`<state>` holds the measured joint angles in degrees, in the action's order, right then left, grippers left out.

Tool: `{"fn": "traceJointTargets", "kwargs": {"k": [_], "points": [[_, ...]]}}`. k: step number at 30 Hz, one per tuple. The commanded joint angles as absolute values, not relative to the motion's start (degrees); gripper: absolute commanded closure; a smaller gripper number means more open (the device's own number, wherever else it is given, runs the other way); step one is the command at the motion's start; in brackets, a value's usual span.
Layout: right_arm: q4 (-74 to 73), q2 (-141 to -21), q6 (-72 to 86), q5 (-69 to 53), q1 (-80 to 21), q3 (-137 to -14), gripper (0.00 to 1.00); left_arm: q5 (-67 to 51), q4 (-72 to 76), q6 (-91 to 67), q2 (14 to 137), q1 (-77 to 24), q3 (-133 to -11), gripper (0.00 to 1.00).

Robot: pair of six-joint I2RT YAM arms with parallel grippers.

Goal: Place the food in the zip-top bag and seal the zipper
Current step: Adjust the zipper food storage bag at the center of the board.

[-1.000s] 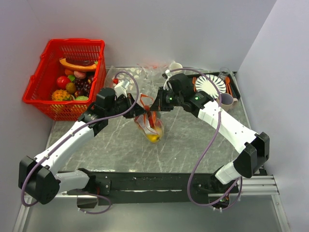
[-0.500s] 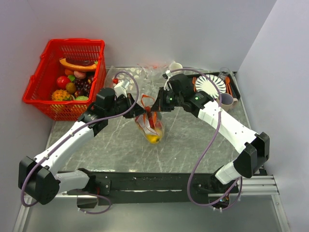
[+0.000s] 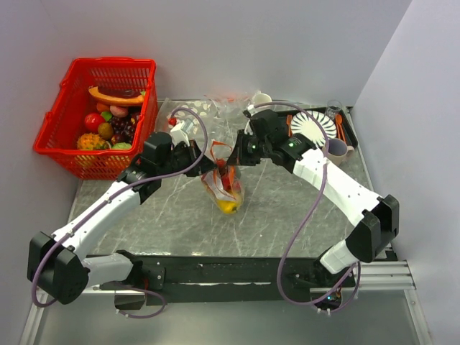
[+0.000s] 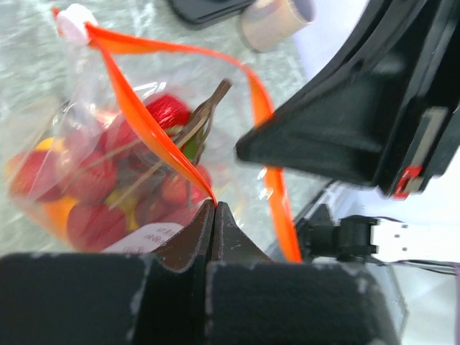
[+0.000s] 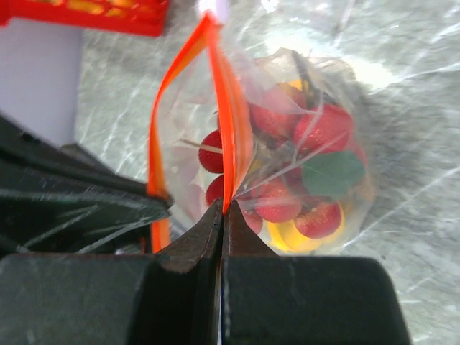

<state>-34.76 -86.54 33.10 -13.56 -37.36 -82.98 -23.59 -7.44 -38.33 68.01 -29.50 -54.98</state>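
Observation:
The clear zip-top bag (image 3: 227, 192) hangs between my two grippers above the table, with red strawberries (image 5: 323, 128) and a yellow piece (image 5: 287, 236) inside. Its orange-red zipper (image 3: 218, 149) has its two sides apart, and the mouth gapes. My left gripper (image 3: 209, 167) is shut on one side of the zipper (image 4: 154, 136), pinching it at the tips (image 4: 213, 205). My right gripper (image 3: 231, 159) is shut on the other side (image 5: 233, 122), pinching it at the tips (image 5: 223, 208). The food also shows through the bag in the left wrist view (image 4: 164, 111).
A red basket (image 3: 68, 151) of toy fruit stands at the back left. A white-dotted bag (image 3: 201, 109) lies at the back. A tray with a striped plate (image 3: 313, 126) and a cup (image 3: 336, 149) sit at the back right.
Almost nothing. The right wrist has shifted slightly toward the back. Both grippers stay pinched on the zipper, and the bag hangs in the same place.

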Motion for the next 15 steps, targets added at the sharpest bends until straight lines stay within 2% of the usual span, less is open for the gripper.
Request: {"fn": "traceJointTargets", "kwargs": {"k": [1,5,11,12,13,15], "points": [[-39.5,-89.8,30.6,-4.6,-37.3,-90.4,1.00,-17.6,-12.3,-33.7,64.6,-29.2,-58.4,0.99],[-42.9,-92.1,29.1,-1.7,-37.3,-94.1,1.00,-13.7,-16.8,-31.7,62.8,-28.0,-59.3,0.99],[-39.8,-91.0,32.2,-5.4,-38.0,-92.7,1.00,-17.4,-13.6,-32.1,61.4,-27.2,-56.5,0.99],[-39.4,-90.4,32.4,-5.7,-38.1,-92.2,0.98,-18.3,-12.9,-32.1,61.1,-27.2,-55.3,0.99],[-38.4,-90.2,32.6,-6.1,-38.1,-91.8,0.88,-18.9,-11.8,-32.2,60.5,-27.2,-54.5,0.99],[-37.6,-89.3,32.9,-6.6,-38.1,-91.2,0.77,-19.6,-10.1,-31.7,59.9,-27.2,-53.0,0.99]]}}
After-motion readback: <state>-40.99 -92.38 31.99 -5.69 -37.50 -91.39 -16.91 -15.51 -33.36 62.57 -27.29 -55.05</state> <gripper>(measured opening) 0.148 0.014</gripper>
